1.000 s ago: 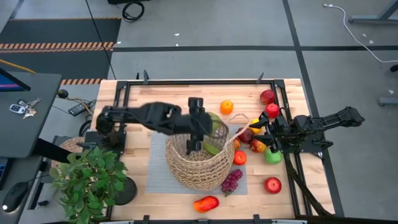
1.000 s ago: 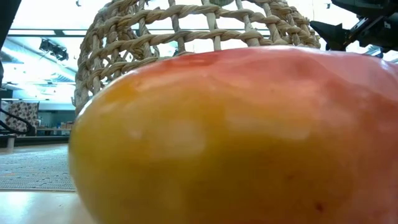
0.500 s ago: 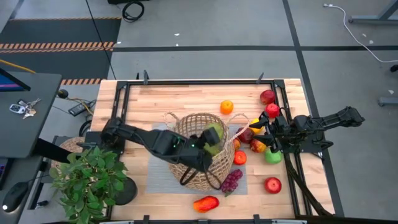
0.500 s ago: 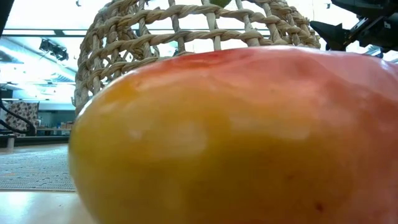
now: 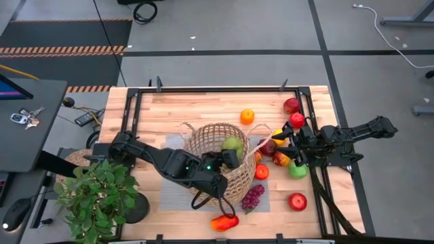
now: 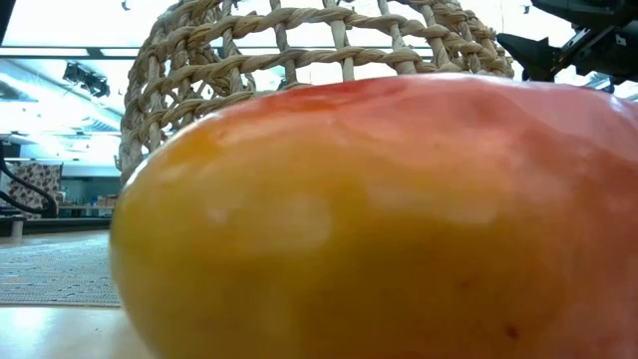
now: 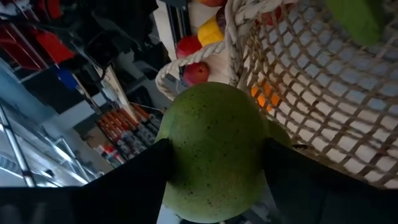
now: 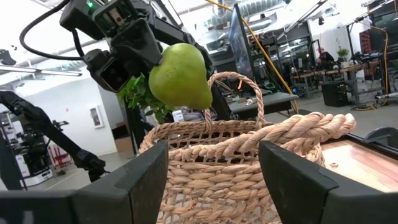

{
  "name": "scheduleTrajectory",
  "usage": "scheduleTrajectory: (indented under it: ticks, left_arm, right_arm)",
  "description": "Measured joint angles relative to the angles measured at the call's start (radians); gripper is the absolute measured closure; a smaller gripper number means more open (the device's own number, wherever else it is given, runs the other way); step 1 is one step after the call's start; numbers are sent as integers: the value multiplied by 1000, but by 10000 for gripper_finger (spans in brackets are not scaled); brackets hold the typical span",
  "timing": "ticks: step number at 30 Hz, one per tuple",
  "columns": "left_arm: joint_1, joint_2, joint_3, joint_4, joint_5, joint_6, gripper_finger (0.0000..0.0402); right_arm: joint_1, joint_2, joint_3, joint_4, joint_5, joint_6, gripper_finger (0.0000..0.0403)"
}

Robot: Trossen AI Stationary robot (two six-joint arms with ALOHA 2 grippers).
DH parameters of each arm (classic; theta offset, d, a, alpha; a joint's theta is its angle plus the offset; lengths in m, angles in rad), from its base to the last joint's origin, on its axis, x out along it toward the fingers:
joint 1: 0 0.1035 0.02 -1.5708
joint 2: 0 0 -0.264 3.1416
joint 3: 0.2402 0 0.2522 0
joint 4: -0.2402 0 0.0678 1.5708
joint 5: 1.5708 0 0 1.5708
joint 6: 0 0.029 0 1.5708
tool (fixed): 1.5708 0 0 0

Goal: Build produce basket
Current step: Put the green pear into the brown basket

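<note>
Left tool (image 8: pixel 163 65) holds a green pear (image 8: pixel 180 78) seemingly above the basket (image 8: pixel 249 168).

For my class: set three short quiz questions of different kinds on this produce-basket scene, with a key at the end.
1. True or false: the left claw holds a green pear above the basket.
2. Which piece lies nearest the table's front edge? A the orange; B the red-orange mango; C the purple grapes.
3. Fill in: the right claw is next to a cluster of fruit, holding the basket's ____.

Key: 1 true; 2 B; 3 handle.
</note>
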Motion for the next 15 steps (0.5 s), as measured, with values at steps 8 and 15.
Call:
scheduleTrajectory:
  ticks: [8, 15]
  left_arm:
    - [22, 0, 0, 0, 1, -112, 152]
    - [83, 0, 0, -1, 1, -217, 151]
  right_arm:
    - [0, 0, 0, 0, 0, 0, 148]
    - [0, 0, 0, 0, 0, 0, 148]
